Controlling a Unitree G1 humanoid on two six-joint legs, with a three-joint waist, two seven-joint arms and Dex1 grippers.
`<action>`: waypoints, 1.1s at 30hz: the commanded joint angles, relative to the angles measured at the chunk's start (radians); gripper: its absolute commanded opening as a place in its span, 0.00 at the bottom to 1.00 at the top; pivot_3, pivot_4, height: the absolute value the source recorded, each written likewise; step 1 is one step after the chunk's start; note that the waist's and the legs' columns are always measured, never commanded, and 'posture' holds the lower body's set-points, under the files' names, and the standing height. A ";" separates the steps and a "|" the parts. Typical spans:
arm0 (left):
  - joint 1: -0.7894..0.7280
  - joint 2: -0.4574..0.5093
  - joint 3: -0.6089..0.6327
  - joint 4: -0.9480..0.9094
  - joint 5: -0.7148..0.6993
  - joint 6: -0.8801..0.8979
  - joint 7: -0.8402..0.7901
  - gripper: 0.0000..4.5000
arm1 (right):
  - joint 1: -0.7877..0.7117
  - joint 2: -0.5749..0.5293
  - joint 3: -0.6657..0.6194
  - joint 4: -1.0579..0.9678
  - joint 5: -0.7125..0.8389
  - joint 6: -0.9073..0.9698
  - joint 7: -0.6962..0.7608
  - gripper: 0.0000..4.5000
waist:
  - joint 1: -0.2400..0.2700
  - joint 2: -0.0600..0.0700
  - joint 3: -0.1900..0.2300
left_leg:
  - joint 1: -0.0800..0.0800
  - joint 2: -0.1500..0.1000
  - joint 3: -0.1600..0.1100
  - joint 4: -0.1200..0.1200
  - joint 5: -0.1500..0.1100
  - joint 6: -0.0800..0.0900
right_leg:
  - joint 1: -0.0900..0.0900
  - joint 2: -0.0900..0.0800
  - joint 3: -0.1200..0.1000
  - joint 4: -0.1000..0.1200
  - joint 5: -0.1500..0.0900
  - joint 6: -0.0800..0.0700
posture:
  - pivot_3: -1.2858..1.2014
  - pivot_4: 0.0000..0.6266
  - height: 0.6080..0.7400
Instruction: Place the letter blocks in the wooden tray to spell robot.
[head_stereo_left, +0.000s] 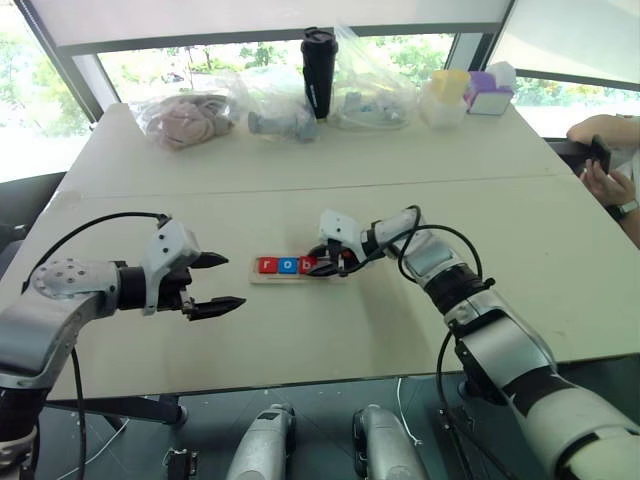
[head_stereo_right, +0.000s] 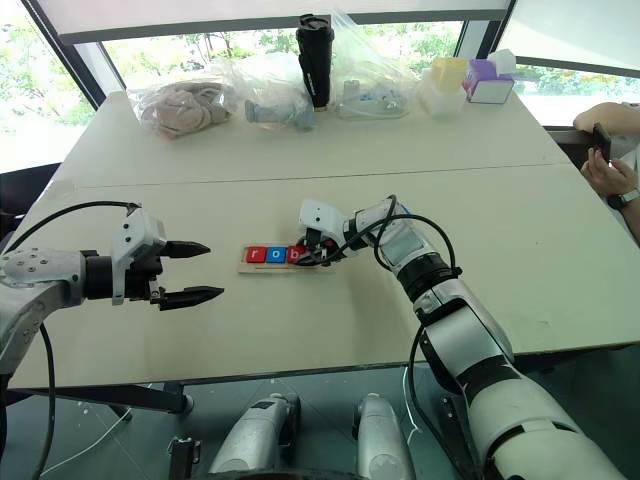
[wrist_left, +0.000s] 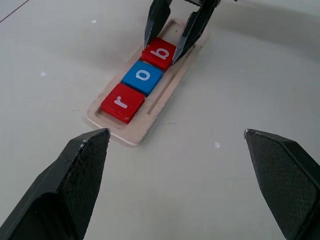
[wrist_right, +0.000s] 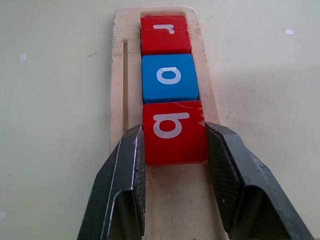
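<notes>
table (head_stereo_left: 330, 330) | right claw (wrist_right: 175, 145) pinches "b" block (wrist_right: 174, 132) in tray (wrist_right: 119, 75)

A bright office or lab room: a wide pale table (head_stereo_left: 300, 160) stands before large windows (head_stereo_left: 150, 65) onto greenery, with bagged items (head_stereo_left: 185, 120), a black tumbler (head_stereo_left: 319, 70) and small boxes (head_stereo_left: 487, 92) along the table's window edge.

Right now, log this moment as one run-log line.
tray: r, o, b seated | right gripper: shut on b block | left gripper: open, apart | remaining: o, t
</notes>
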 joint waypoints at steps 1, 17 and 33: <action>-0.001 0.004 0.027 -0.021 -0.003 -0.007 0.006 1.00 | -0.030 0.021 -0.027 0.012 -0.002 -0.023 0.003 0.26 | 0.000 0.000 0.000 | 0.000 0.000 0.000 0.000 0.000 0.000 | 0.000 0.000 0.000 0.000 0.000 0.000 | 0.52 0.24 1.00; 0.002 -0.005 0.006 -0.011 0.018 -0.029 0.023 1.00 | -0.042 0.049 -0.054 0.038 -0.015 -0.016 0.008 0.26 | 0.000 0.000 0.000 | 0.001 0.000 0.000 -0.003 0.001 -0.002 | -0.001 0.000 0.000 0.000 0.000 0.000 | 0.52 0.24 1.00; -0.025 -0.025 -0.025 0.037 0.059 -0.065 0.013 1.00 | -0.051 0.048 -0.134 -0.024 0.019 0.039 -0.047 0.99 | 0.000 0.000 0.000 | 0.001 0.000 0.000 -0.004 0.001 -0.002 | -0.001 0.000 0.000 0.000 0.000 0.000 | 0.52 0.24 1.00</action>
